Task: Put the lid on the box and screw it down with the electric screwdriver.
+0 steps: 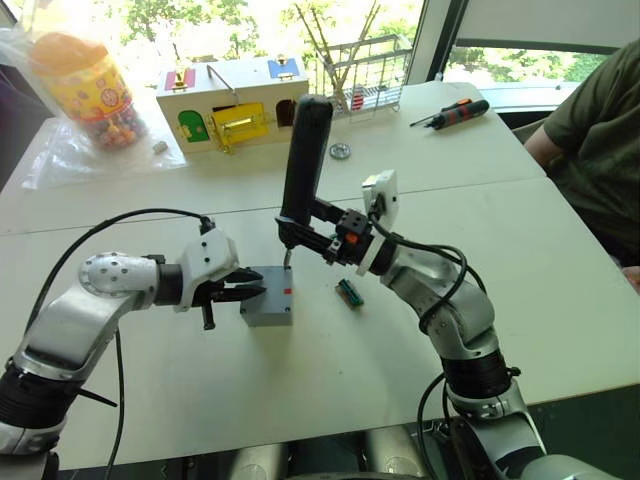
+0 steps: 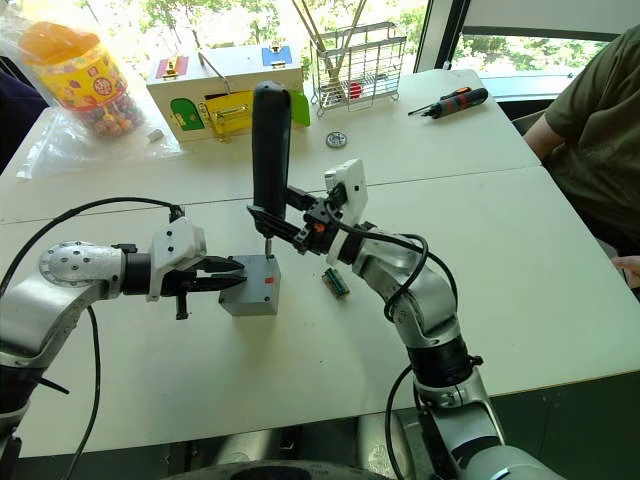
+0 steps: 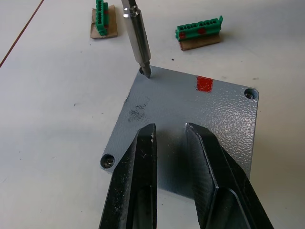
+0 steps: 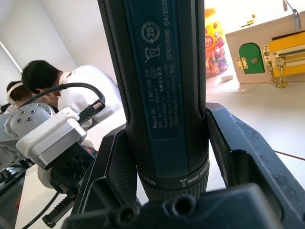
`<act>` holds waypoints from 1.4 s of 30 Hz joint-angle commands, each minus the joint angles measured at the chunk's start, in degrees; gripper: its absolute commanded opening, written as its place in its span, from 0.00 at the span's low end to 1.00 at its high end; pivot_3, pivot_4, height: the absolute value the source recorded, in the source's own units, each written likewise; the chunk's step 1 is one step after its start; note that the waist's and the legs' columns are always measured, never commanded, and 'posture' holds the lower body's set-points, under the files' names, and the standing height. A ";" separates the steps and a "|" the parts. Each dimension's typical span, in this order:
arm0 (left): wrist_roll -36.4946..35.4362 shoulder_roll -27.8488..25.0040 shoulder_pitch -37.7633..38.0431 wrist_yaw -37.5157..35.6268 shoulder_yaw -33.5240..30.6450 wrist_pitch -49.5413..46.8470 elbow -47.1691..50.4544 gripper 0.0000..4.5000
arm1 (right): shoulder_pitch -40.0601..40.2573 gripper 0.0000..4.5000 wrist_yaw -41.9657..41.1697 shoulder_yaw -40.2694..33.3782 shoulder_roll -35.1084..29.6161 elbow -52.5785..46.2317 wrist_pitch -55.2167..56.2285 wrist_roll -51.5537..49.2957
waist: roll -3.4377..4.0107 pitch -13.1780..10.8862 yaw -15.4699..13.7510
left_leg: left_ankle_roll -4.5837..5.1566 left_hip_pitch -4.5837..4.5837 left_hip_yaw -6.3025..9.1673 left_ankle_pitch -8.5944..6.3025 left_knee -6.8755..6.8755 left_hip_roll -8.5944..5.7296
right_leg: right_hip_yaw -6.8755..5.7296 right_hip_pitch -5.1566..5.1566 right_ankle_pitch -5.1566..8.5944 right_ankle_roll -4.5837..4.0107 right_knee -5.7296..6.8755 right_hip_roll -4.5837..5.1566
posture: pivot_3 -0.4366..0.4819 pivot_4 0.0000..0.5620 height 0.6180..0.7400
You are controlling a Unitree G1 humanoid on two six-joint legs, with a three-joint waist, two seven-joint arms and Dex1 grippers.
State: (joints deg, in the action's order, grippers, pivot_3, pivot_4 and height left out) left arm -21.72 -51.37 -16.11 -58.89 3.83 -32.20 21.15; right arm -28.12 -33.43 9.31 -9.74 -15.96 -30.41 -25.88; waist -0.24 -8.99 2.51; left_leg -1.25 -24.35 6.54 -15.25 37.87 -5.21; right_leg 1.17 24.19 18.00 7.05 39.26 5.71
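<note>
The grey box (image 1: pixel 266 318) stands mid-table with the lid (image 3: pixel 190 109) lying flat on it; screws show in two corners and a red mark near the right edge. My left gripper (image 3: pixel 169 129) reaches in from the box's left, open by a narrow gap, its fingers (image 3: pixel 140 162) low over the lid with nothing between them. My right gripper (image 1: pixel 300 228) is shut on the lower end of the electric screwdriver (image 1: pixel 305 160), held nearly upright. Its metal bit (image 3: pixel 138 38) points down into the lid's far-right corner hole.
A green terminal block (image 1: pixel 349 292) lies just right of the box; the left wrist view shows another one (image 3: pixel 101 14) beyond the lid. At the back stand a wooden latch box (image 1: pixel 230 105), a candy jar (image 1: pixel 85 85), a wire rack (image 1: pixel 365 75) and a hand screwdriver (image 1: pixel 455 113). A person (image 1: pixel 595 130) sits at the right.
</note>
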 commanded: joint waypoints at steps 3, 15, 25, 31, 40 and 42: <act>1.04 0.42 -0.27 0.29 1.16 0.35 1.14 0.21 | -0.70 0.41 0.71 -1.51 -0.04 1.33 0.04 -0.26 | 0.00 0.00 -0.02 | 0.00 0.00 0.01 0.00 0.00 0.00 | 0.00 -0.01 0.00 0.00 0.00 0.00 | 0.48 0.27 1.00; 2.03 0.52 0.95 -0.10 1.25 2.91 -0.55 0.21 | -0.80 0.41 -0.18 -2.35 -1.03 0.28 -1.63 -2.56 | 0.01 0.02 -0.03 | 0.00 0.06 0.02 0.00 0.00 0.00 | 0.00 -0.09 0.00 0.00 0.00 0.00 | 0.48 0.27 1.00; 2.81 0.83 0.51 -0.60 1.83 3.75 -1.63 0.21 | -1.42 0.41 1.01 -4.47 -0.10 -1.27 -3.77 -6.24 | 0.01 0.02 -0.05 | 0.00 0.07 0.02 0.00 0.00 0.00 | 0.00 -0.10 0.00 0.00 0.00 0.00 | 0.48 0.27 1.00; 3.09 0.90 0.61 -0.86 1.92 4.55 -2.26 0.21 | -1.64 0.41 0.58 -4.32 -0.70 -1.65 -4.07 -6.20 | 0.01 0.02 -0.05 | 0.00 0.07 0.02 0.00 0.00 0.00 | 0.00 -0.10 0.00 0.00 0.00 0.01 | 0.48 0.27 1.00; 3.05 1.00 0.02 -0.70 2.37 3.99 -2.14 0.21 | -1.34 0.41 -1.31 3.42 -2.02 -1.16 -1.81 -0.28 | 0.02 0.05 0.04 | 0.01 0.08 0.02 0.00 0.00 0.00 | 0.00 -0.10 0.00 0.00 0.00 0.00 | 0.48 0.27 1.00; 3.08 1.00 0.32 -0.64 2.38 3.89 -2.37 0.21 | -1.75 0.41 -1.21 5.17 -1.89 -0.19 -1.99 1.16 | 0.04 0.07 0.08 | 0.01 0.10 0.01 0.00 0.00 0.00 | 0.00 -0.10 0.00 0.00 0.00 -0.01 | 0.48 0.27 1.00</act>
State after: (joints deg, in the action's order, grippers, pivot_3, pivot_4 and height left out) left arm -19.68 -50.43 -16.40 -59.59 5.14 -27.59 19.18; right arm -29.63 -34.02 11.72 -11.84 -15.80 -31.88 -25.71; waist -0.20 -8.92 2.58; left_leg -1.24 -24.24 6.55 -15.26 37.87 -5.21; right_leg 1.17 24.09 18.00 7.05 39.26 5.69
